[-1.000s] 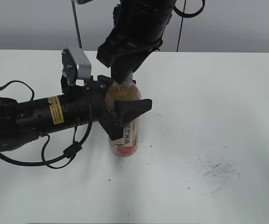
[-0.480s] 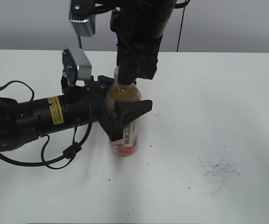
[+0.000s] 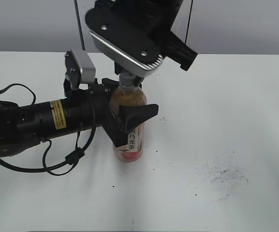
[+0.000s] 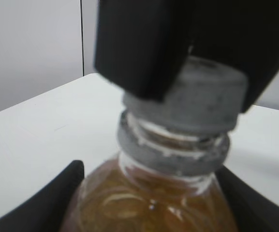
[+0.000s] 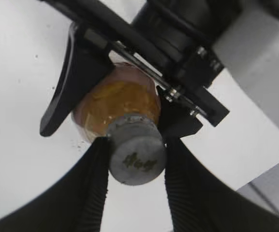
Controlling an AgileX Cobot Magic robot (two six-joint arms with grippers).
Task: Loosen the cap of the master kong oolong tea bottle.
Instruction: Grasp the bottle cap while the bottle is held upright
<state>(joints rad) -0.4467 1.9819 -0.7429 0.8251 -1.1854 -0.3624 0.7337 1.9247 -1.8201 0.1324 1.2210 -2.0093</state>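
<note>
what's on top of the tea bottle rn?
Grey cap sits on the tea bottle, pinched by the right claw. Left claw clamps the body. Thread under the cap is showing.

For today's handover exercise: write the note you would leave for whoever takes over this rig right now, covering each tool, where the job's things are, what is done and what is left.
Left tool: clamped around the body of the oolong tea bottle, holding it upright on the white table.
Right tool: above the bottle, fingers closed on either side of the grey cap.
Done: bottle steadied, cap gripped.
Cap: on the neck; a gap shows between it and the ring below in the left wrist view. Whether it is loose I cannot tell.
Left: twist the cap, then confirm it turns freely.
</note>
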